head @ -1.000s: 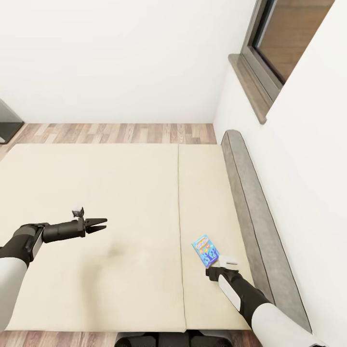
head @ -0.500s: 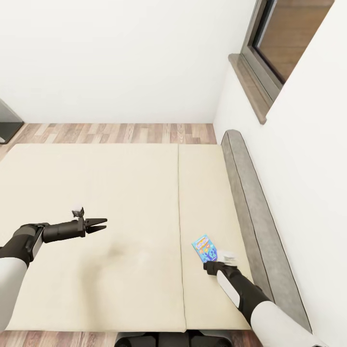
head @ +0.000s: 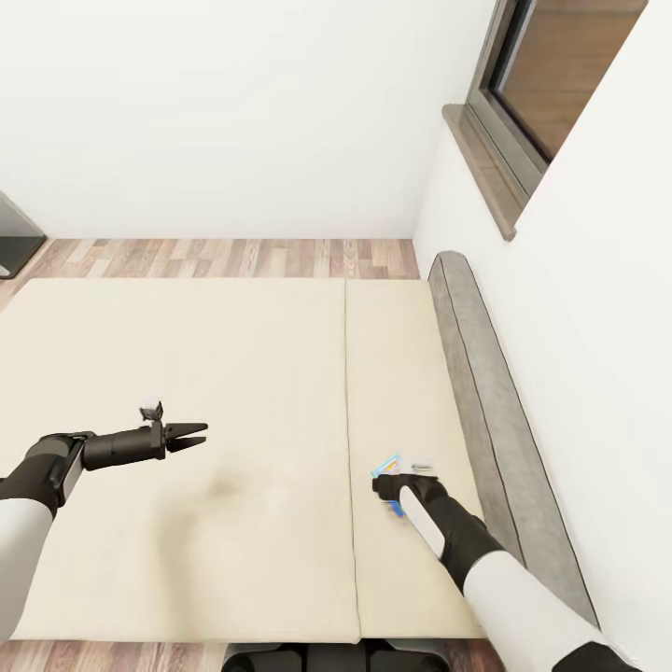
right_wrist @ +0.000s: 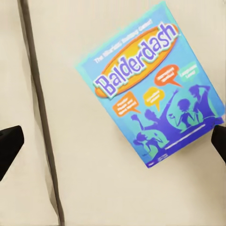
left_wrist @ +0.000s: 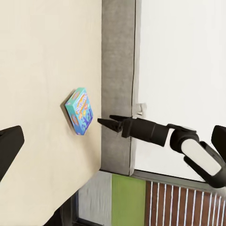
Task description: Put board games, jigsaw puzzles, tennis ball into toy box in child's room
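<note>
White walls meet at the corner behind the bed [head: 233, 392]; its beige mattress spreads wide and bare, a grey padded headboard [head: 485, 392] along its right edge under a dark-framed window [head: 551, 75]; plank floor [head: 215, 258] borders the far side. A blue board game [right_wrist: 150, 89] lies flat near the headboard; the right wrist view reads "Balderdash" on its cover. Right gripper [head: 385, 485] hangs over it, fingers spread; left gripper [head: 191, 436] hovers well apart, jaws parted.
</note>
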You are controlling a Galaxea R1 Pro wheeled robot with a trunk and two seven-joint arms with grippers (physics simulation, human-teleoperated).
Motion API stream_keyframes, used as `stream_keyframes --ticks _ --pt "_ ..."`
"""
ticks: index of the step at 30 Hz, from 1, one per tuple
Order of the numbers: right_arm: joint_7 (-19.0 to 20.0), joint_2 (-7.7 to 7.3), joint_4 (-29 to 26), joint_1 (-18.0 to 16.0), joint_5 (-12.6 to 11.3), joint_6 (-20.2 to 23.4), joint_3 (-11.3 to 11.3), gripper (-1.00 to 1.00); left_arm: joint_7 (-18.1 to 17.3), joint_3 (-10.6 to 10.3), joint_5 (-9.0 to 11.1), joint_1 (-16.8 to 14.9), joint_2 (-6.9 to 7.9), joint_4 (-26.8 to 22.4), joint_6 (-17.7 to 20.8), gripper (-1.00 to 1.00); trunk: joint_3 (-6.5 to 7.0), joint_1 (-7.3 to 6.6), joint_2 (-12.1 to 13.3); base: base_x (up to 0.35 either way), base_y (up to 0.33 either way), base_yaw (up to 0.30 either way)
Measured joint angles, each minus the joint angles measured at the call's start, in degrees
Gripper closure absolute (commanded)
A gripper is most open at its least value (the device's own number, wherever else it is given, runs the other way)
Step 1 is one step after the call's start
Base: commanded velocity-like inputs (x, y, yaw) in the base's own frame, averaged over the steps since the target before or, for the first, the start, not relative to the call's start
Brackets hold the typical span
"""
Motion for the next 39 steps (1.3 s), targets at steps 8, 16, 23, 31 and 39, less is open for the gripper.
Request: stream_keyframes --ticks 8,16,23,31,39 --pt "-0.2 0.38 1.8 -4.4 -0.3 -0.1 -0.4 -1.0 0.0 0.0 -0.1 0.0 0.0 0.0 -0.1 -1.0 0.0 0.0 0.0 0.0 0.0 0.0" --pt "-0.2 0.43 3.9 -6.3 -0.3 -1.4 -0.6 -1.0 0.0 0.0 -0.1 0.0 0.02 0.0 -0.1 -1.0 0.0 0.0 0.0 0.0 0.0 0.0" --pt "-0.2 0.42 4.1 -6.5 -0.2 -1.5 -0.5 -1.0 0.0 -0.1 -0.1 0.0 0.03 0.0 -0.1 -1.0 0.0 0.0 0.0 0.0 0.0 0.0" --pt "-1.4 -0.3 3.8 -6.6 -0.3 -1.7 -0.7 -1.0 0.0 -0.1 -0.1 0.0 -0.05 0.0 -0.1 -1.0 0.0 0.0 0.0 0.0 0.0 0.0" --pt "-1.5 -0.57 3.7 -6.5 -0.5 -1.9 -0.7 -1.0 0.0 -0.1 0.0 0.0 -0.14 0.0 -0.1 -1.0 0.0 0.0 0.0 0.0 0.0 0.0"
